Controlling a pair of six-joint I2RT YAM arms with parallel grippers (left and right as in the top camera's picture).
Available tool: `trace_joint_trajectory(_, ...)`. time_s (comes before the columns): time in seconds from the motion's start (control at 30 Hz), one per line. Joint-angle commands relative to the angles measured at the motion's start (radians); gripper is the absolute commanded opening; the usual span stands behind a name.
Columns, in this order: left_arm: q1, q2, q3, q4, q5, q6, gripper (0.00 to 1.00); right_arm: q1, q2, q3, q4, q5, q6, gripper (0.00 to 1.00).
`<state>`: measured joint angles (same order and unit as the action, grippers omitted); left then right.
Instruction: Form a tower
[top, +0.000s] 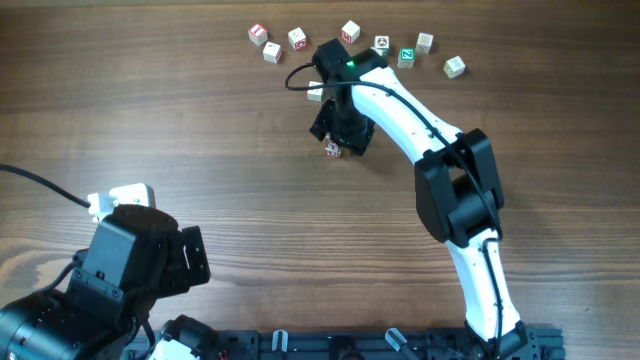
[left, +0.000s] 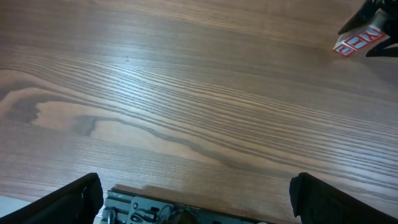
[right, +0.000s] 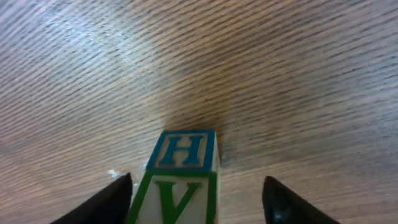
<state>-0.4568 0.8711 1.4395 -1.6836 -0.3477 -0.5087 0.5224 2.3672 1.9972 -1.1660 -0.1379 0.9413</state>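
Note:
The tower (top: 332, 150) is a small pale stack with red marks, just below the middle of the loose cubes' row. In the left wrist view the tower (left: 357, 43) shows at the top right between dark fingers. My right gripper (top: 338, 140) hangs over it. In the right wrist view a cube (right: 183, 158) with a blue H face and, on top of it, a cube with a green V face stand between the fingers of my right gripper (right: 196, 183). The left finger (right: 115, 202) is close beside it and the right finger (right: 283, 202) stands apart, so the gripper is open. My left gripper (left: 196, 186) is wide open over bare wood.
Several loose cubes lie in a row at the back, from a red-marked cube (top: 258, 34) to a pale cube (top: 454, 67), with a green-marked cube (top: 406, 57) among them. Another cube (top: 316, 92) peeks out beside the right arm. The left arm (top: 130, 270) rests at the near left.

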Motion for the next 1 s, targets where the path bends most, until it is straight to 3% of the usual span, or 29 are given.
trace_joint_trajectory(0.0, 0.005, -0.003, 0.001, 0.0, -0.016, 0.015, 1.0, 0.007, 0.031, -0.005, 0.003, 0.041, -0.019, 0.64)
trace_joint_trajectory(0.1, 0.005, -0.003, 0.001, 0.0, -0.016, 0.015, 1.0, 0.021, 0.031, -0.005, 0.008, 0.074, -0.025, 0.6)
trace_joint_trajectory(0.47, 0.005, -0.003, 0.001, 0.0, -0.016, 0.015, 1.0, 0.03, 0.064, -0.008, 0.026, 0.077, -0.089, 0.27)
trace_joint_trajectory(0.97, 0.005, -0.003, 0.001, 0.0, -0.016, 0.016, 1.0, 0.029, 0.064, 0.049, 0.033, 0.122, -0.301, 0.2)
